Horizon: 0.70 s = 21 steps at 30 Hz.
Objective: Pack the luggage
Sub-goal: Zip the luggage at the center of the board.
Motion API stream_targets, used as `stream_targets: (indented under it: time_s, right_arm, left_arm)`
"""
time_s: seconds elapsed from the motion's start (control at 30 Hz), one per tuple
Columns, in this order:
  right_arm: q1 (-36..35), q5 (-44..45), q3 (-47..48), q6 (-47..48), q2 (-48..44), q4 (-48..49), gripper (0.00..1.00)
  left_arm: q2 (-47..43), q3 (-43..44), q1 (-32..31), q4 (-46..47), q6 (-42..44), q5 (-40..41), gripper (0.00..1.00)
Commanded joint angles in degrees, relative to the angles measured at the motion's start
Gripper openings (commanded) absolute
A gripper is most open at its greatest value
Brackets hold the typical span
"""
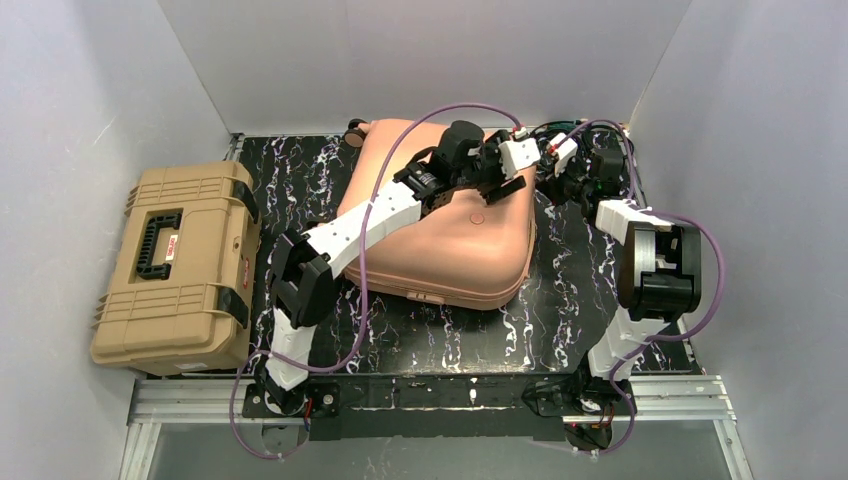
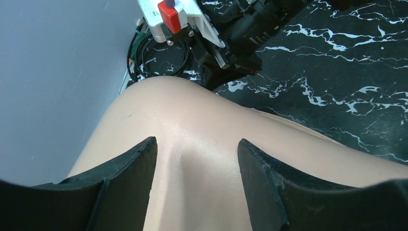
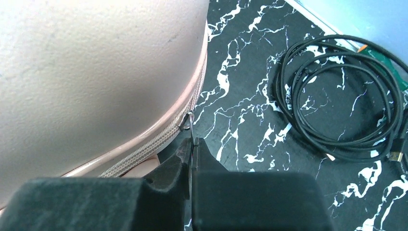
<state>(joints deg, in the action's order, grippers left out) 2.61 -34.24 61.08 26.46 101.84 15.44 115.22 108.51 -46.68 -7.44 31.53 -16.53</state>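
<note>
Luggage: the peach-pink suitcase (image 1: 440, 240) lies flat and zipped shut in the middle of the black marbled table (image 1: 450, 345), with a wheel (image 1: 355, 131) at its far left corner by the back wall.
Room around it: there is a bare band of table along its near edge in front of the arm bases. A wider strip runs down its right side, and the far edge sits close to the wall.
Contents: the shell is closed, so nothing inside can be seen.
Right gripper (image 3: 191, 144): pinched tight on the small metal zipper pull (image 3: 188, 124) at the seam on the suitcase's right side.
Left gripper (image 2: 197, 159): its jaws stand about half apart over the rounded far right corner of the shell, with nothing between them. I can't quite tell if the tips touch the shell.
Cable (image 3: 337, 96): a black coil lies on the table beyond that corner, apart from the suitcase.
Toolbox (image 1: 180, 265): tan, with its lid shut, it sits at the table's left edge near the side wall, well apart from the suitcase.
</note>
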Motion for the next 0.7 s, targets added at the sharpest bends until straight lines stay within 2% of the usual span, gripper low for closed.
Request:
stream_targets:
  time_s: [0.0, 0.07, 0.2, 0.33, 0.5, 0.67]
  right_arm:
    - [0.6, -0.5, 3.2, 3.3, -1.0, 6.6, 0.01]
    - [0.6, -1.0, 2.3, 3.6, -1.4, 7.0, 0.01]
    - [0.6, -1.3, 1.5, 3.7, -1.6, 7.9, 0.01]
    - [0.6, -1.6, 2.3, 3.7, -1.0, 8.1, 0.01]
    - [0.6, -3.2, 4.3, 4.5, 0.5, 8.0, 0.01]
    - [0.6, -4.2, 7.2, 7.7, 2.3, 5.5, 0.01]
  left_arm:
    - [-0.9, -4.5, 0.5, -15.6, -4.8, 11.8, 0.65]
    - [-4.2, -3.9, 3.3, -15.1, -8.3, 18.6, 0.7]
    - [-10.0, -2.0, 13.7, -18.2, -16.5, 23.0, 0.73]
    - [-15.5, -7.6, 22.8, -14.8, -16.3, 28.2, 0.72]
    - [-15.5, -12.2, 28.1, -13.1, -14.7, 32.3, 0.73]
    - [-11.9, -11.2, 29.0, -12.4, -13.4, 35.8, 0.73]
